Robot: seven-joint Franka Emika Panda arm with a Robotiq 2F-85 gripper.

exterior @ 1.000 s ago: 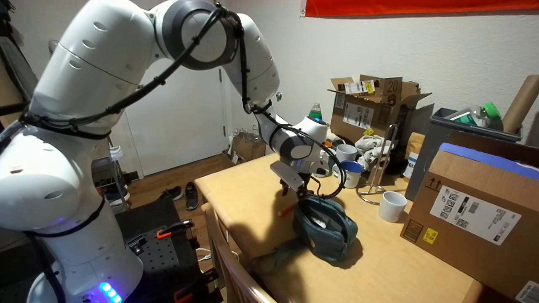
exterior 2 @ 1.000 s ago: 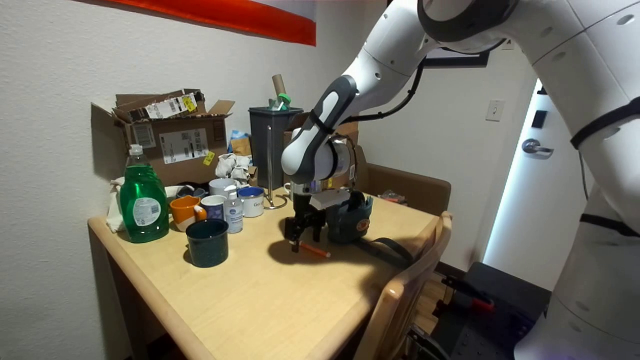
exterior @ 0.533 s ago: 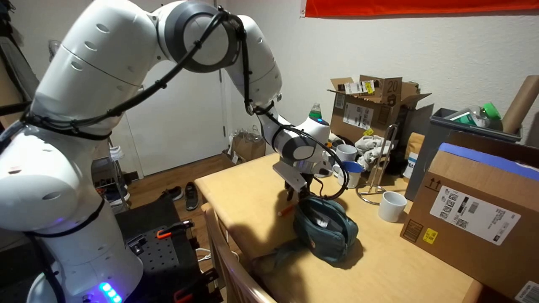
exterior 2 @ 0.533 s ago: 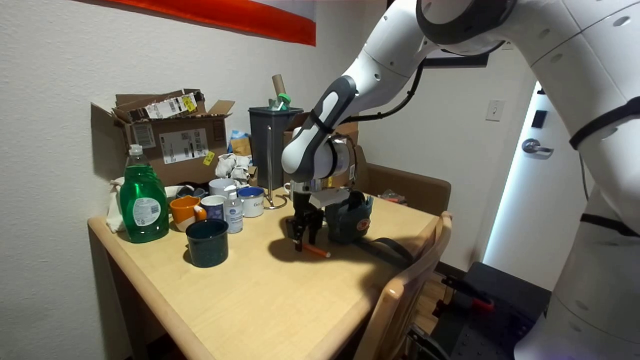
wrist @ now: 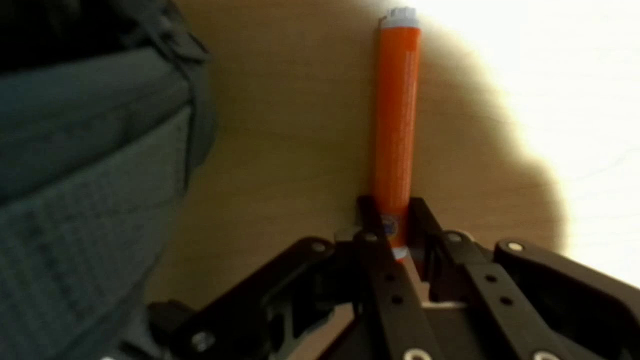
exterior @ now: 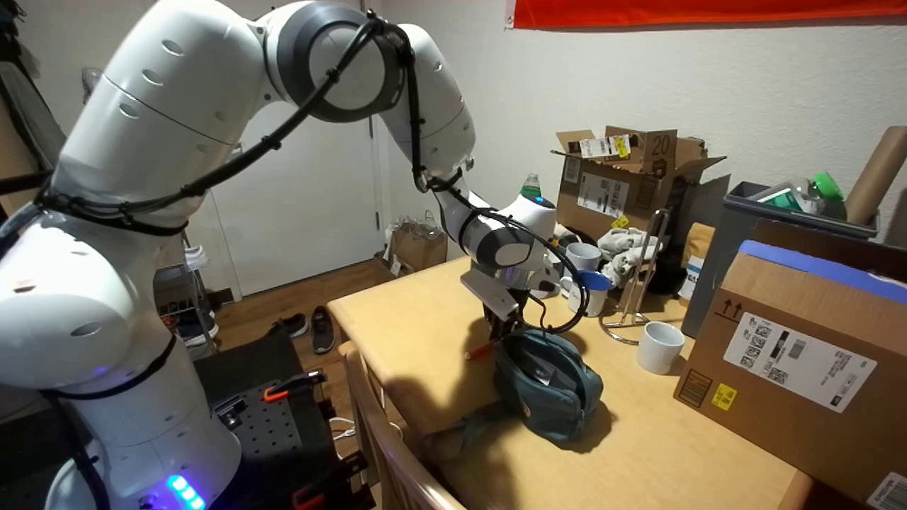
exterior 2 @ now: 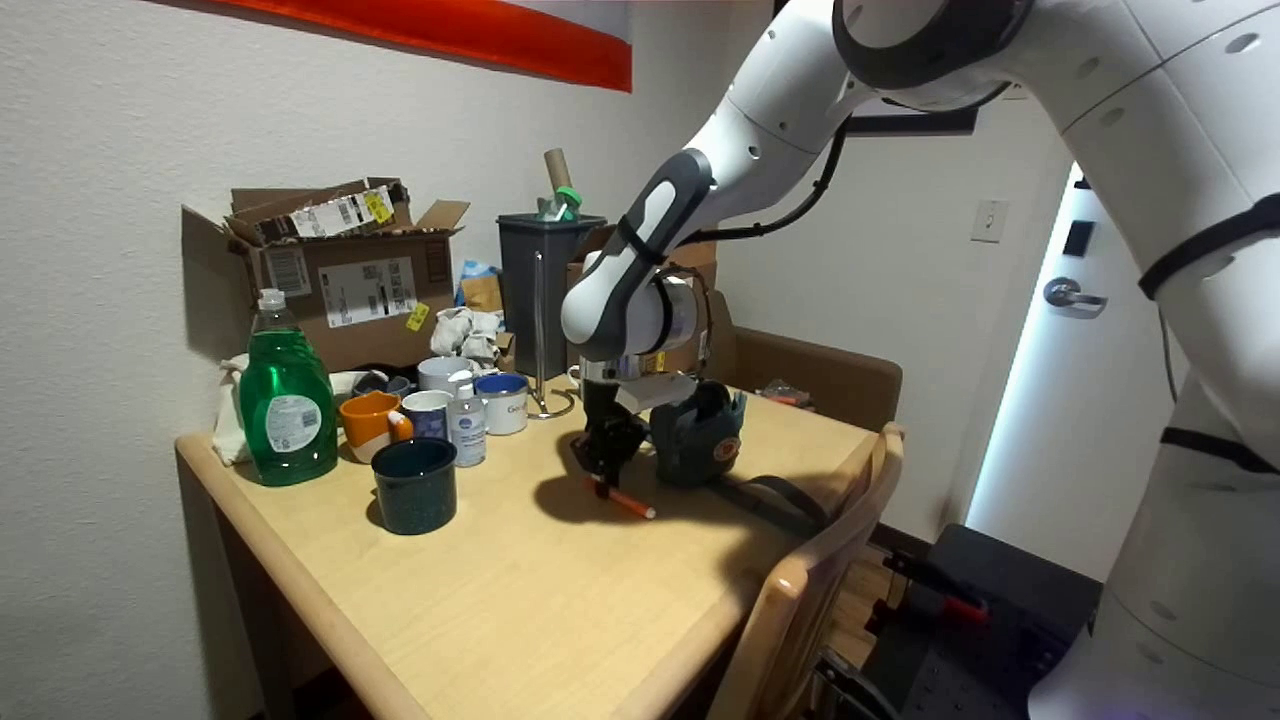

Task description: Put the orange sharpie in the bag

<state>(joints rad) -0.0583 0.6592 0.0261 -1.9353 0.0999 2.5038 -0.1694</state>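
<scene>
Pinching one slim orange marker pen near one end, one black jointed pincer is holding it just beside one dark teal fabric bag, which is sitting with its mouth gaping on one pale wooden table. Well apart, one dark green cylindrical cup and one plastic bottle of green liquid are standing.

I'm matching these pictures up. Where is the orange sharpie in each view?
In an exterior view: the sharpie below and slightly right of centre, left of the bag.
In an exterior view: the sharpie at lower centre, below and left of the bag.
In the wrist view: the sharpie right of centre, from near the top edge into the gripper.
Shared landmark: the bag, at left in the wrist view.
</scene>
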